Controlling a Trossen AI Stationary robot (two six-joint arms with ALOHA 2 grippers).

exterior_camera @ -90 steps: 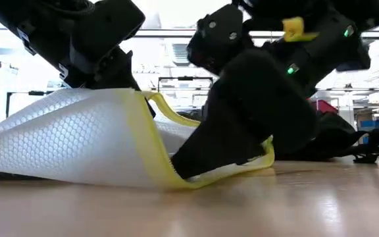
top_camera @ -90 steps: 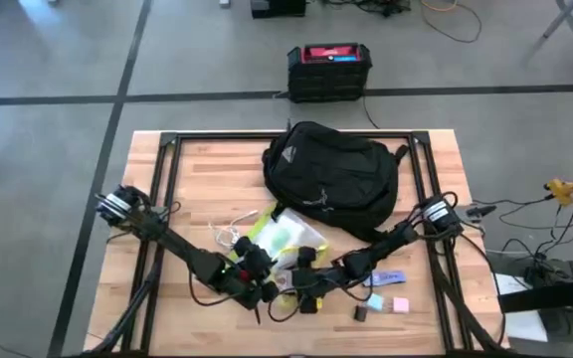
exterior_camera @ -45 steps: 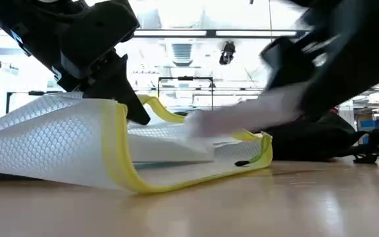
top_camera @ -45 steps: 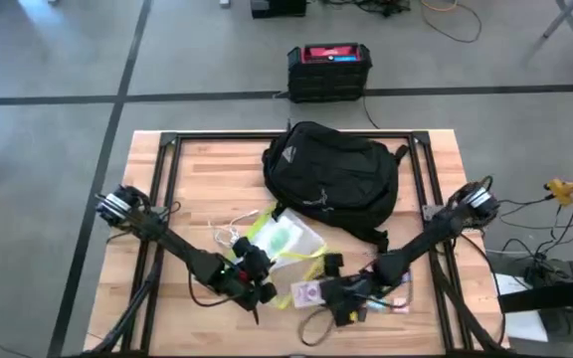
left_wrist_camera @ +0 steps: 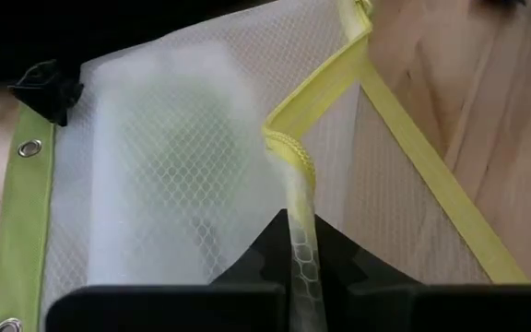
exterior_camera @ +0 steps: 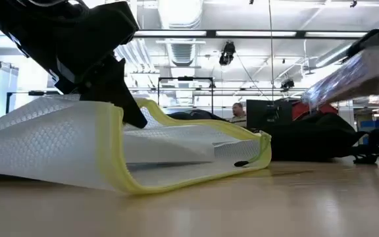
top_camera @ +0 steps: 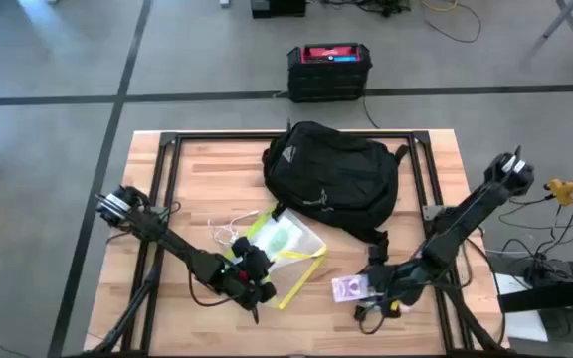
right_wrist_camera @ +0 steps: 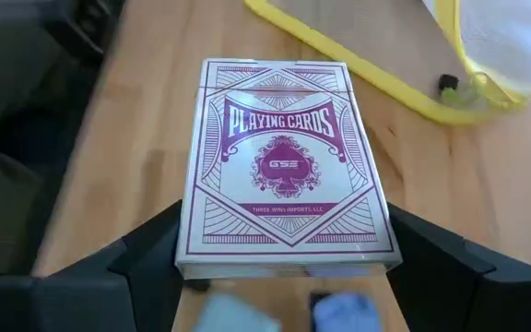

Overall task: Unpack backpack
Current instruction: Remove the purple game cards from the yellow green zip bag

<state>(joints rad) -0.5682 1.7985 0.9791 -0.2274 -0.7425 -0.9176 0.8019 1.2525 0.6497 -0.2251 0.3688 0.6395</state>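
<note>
From my remote station, my left hand [top_camera: 260, 289] is low on the table [top_camera: 197, 169], just in front of the backpack [top_camera: 331, 177] and to its left, clenched on the yellow edge of the pouch [top_camera: 285, 242]; the left wrist view shows that edge pinched between both fingers. The pouch is propped up, mouth open, touching the backpack's front. The backpack itself sits at the back middle of the table, long axis running across it, logo toward the rear. Farther right, in front of the backpack's right corner, my right hand [top_camera: 371, 290] grips a card deck [right_wrist_camera: 284, 166] across its short sides, held tilted well above the wood. I judge the deck is out and ready to set down near the small items beneath that hand. The right arm stretches in from the table's right edge, forearm angled low; it is the nearer one to the backpack's opening side.
</note>
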